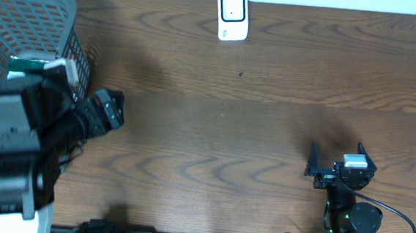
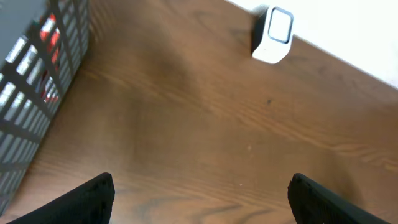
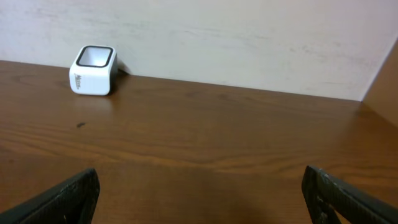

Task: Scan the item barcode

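Items [image 2: 48, 34] are being glimpsed through the basket [image 1: 71, 26] at ten o'clock: seemingly light packets, best pinched edgewise; left hand [image 2: 200, 190] and right hand [image 3: 200, 193] are being presented released.

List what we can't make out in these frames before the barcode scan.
- Contents of the basket, overhead: the left arm covers most of them, and the frame edge cuts the basket off.
- Same contents, left wrist: only red and white patches show through the slats. No barcode is visible.
- Marking on the side of the scanner, right wrist: too small to read.
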